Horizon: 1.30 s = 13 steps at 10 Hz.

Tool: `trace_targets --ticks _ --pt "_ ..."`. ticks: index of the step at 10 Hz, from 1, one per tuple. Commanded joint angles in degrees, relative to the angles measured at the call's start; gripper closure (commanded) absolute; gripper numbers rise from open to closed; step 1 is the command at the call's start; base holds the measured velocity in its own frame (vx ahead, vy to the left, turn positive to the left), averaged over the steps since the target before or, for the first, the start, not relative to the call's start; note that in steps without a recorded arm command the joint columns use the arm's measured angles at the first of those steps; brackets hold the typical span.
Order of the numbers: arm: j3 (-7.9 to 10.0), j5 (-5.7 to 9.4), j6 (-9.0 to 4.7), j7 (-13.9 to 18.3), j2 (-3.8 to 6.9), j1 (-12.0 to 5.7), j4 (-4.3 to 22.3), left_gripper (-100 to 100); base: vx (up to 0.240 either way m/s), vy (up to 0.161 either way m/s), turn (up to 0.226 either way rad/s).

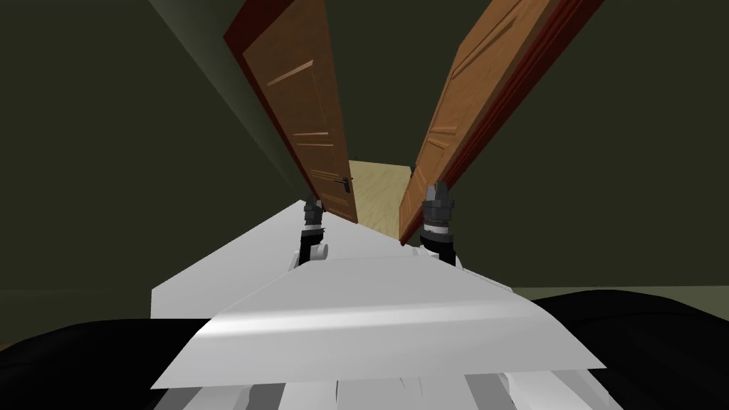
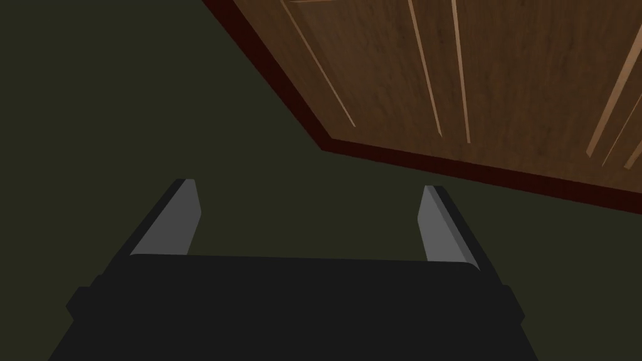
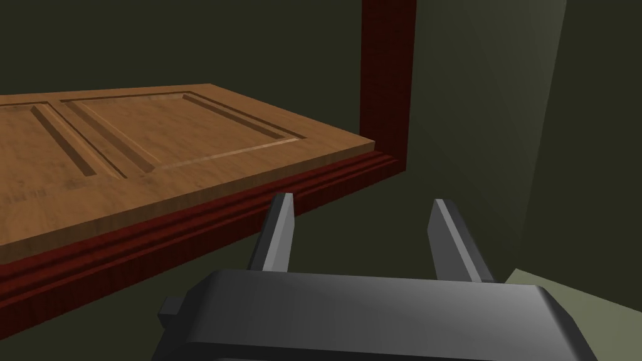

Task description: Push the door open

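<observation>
Two brown panelled doors splay to either side in the head view. The left door (image 1: 306,92) has a dark lever handle (image 1: 344,183) and a dark red frame. The right door (image 1: 470,92) stands by its dark red frame (image 1: 530,78). My left gripper (image 1: 312,206) is low beside the left door; in its wrist view it (image 2: 308,185) is open, facing the dark green wall, with that door (image 2: 476,69) past the fingertips. My right gripper (image 1: 436,189) is at the right door's lower edge, open (image 3: 363,199) and empty, close to the frame (image 3: 188,238) and the door panel (image 3: 157,144).
Between the two doors a strip of light tan floor (image 1: 381,192) runs ahead. Dark green walls (image 1: 107,142) close in on both sides. A paler green floor patch (image 3: 595,301) lies beside my right gripper.
</observation>
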Motion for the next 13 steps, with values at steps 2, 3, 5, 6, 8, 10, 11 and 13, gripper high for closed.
trace_targets --ticks 2,3,5,6,8,10,11,13 --pt "-0.95 0.11 -0.01 1.2 0.77 -2.73 4.5 -100 0.091 0.105 -0.025" --pt "-1.33 0.14 -0.01 1.6 1.01 -3.9 6.1 -100 0.091 0.105 -0.029" --pt "-2.16 0.18 -0.01 2.5 1.45 -6.42 10.4 -100 0.095 0.093 -0.024" --pt "-2.58 0.2 -0.01 3.0 1.66 -7.68 12.4 -100 0.099 0.097 -0.024" --pt "-3.01 0.23 -0.01 3.4 1.86 -8.99 14.4 -100 0.078 0.088 -0.02" --pt "-3.89 0.28 -0.01 4.4 2.21 -11.67 18.7 -100 0.048 0.071 -0.018" --pt "-4.33 0.3 -0.01 4.8 2.38 -13.01 20.8 -100 0.085 0.095 -0.031" --pt "-4.79 0.33 -0.01 5.3 2.51 -14.39 23.0 -100 0.078 0.069 -0.022"
